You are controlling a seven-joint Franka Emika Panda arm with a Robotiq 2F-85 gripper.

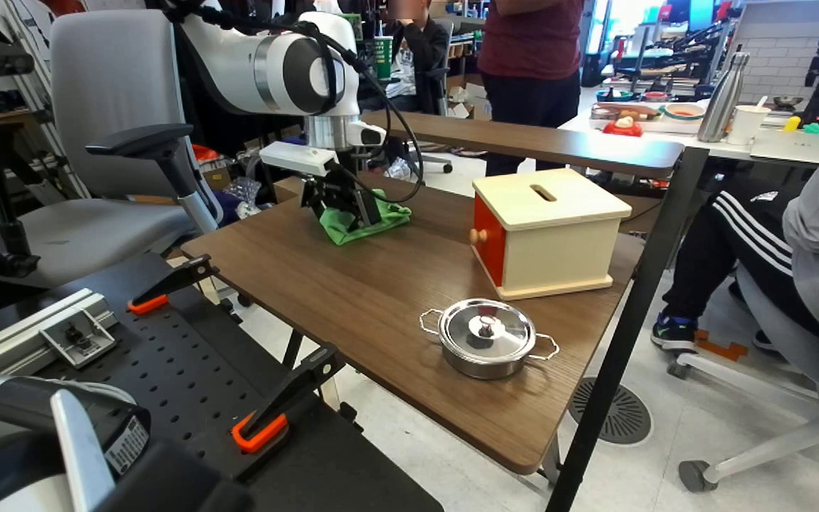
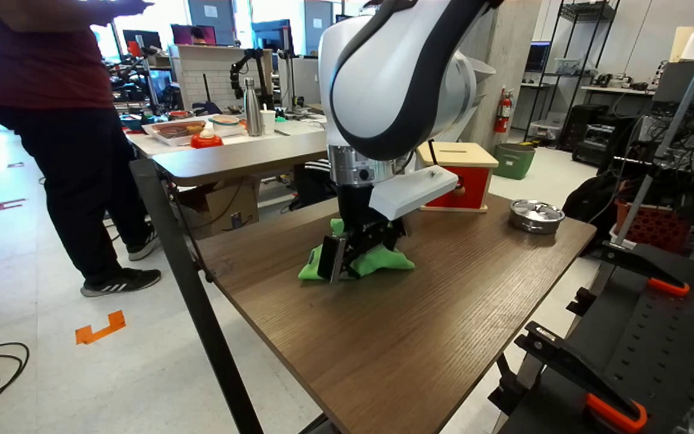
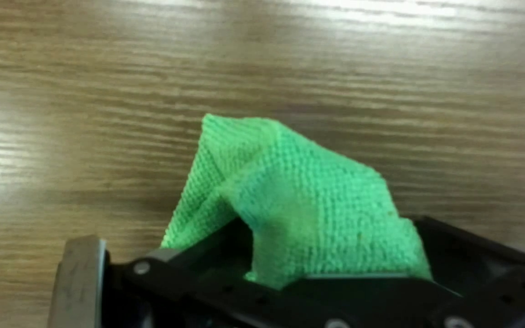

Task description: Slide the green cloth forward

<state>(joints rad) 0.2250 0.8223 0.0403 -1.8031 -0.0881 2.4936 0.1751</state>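
Wrist view: I see the green cloth (image 3: 326, 209), rumpled on the worktop (image 3: 107, 91). In an exterior view, my hand (image 1: 342, 215) is directed downward, its fingers (image 1: 367, 210) wide apart, with cloth between them; the lidded pot (image 1: 486, 338) and the wooden box (image 1: 559, 249) stand well apart from it. In an exterior view, the cloth spreads at both sides of the hand, and the arm (image 2: 395, 84) partly hides the box.
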